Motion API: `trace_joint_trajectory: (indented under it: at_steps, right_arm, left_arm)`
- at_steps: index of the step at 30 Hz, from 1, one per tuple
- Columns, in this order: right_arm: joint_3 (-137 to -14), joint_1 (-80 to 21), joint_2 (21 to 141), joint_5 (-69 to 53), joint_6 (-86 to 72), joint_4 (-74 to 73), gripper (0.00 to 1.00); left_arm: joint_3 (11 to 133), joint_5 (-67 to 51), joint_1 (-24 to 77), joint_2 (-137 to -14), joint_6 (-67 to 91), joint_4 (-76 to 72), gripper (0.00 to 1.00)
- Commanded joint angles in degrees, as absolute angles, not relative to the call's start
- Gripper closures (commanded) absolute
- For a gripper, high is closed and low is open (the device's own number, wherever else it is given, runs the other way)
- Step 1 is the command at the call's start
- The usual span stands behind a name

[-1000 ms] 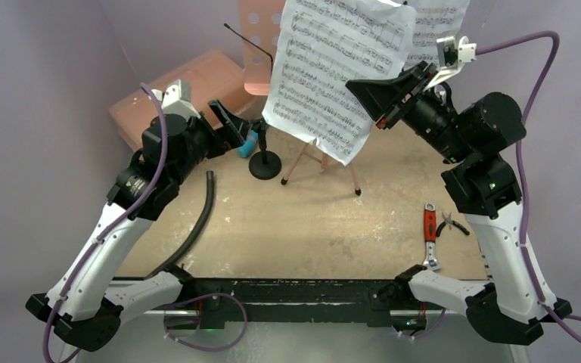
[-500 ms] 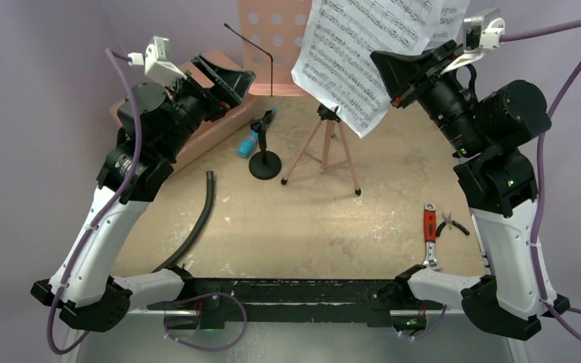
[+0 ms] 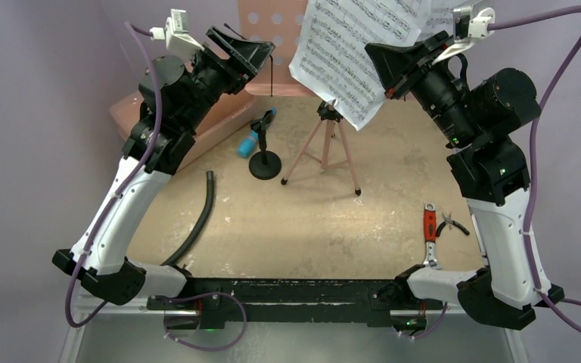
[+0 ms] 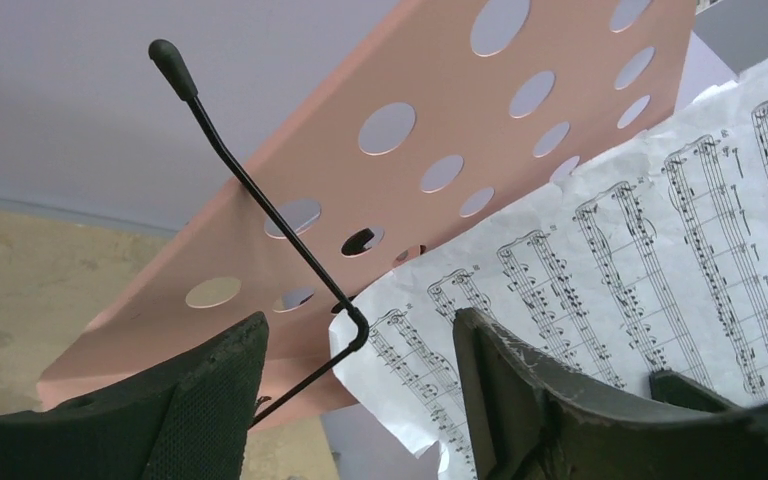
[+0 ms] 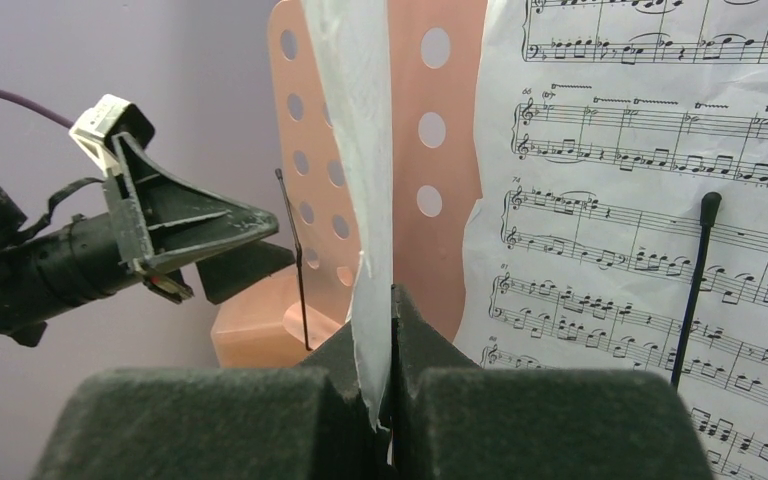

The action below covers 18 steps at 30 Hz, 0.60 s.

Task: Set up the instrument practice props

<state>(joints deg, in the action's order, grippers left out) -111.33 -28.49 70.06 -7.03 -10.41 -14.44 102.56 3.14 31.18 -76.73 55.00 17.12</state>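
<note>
Rising behind the music stand [image 4: 320,150], lilac walls [image 3: 38,91] edge the beige tabletop [image 3: 310,227].

The white-and-black left arm [image 3: 121,219] reaches steeply up and inward, its black two-finger left gripper [image 4: 360,335] held high with the jaws apart, pinching nothing. The matching right arm [image 3: 503,227] also stands steep, its right gripper [image 5: 390,345] clamped on the edge of a white sheet-music page [image 5: 370,200].
</note>
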Motion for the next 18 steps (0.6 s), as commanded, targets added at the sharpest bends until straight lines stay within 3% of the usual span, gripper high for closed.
trace_joint_trajectory:
  at_steps: [1, 13, 18]
  right_arm:
    - [-113.6, -28.7, 70.1, -7.5, -9.4, -12.3, 1.0]
    - [-114.3, -28.7, 71.5, -8.7, -9.7, -11.1, 1.0]
    - [-115.0, -28.7, 72.5, -10.2, -10.0, -10.5, 1.0]
  left_arm:
    - [105.0, 1.7, 31.2, -78.3, 58.9, 12.0, 0.35]
    - [107.8, 1.1, 31.3, -81.2, 61.9, 10.9, 0.69]
    - [107.9, 2.3, 31.3, -81.4, 62.8, 12.9, 0.77]
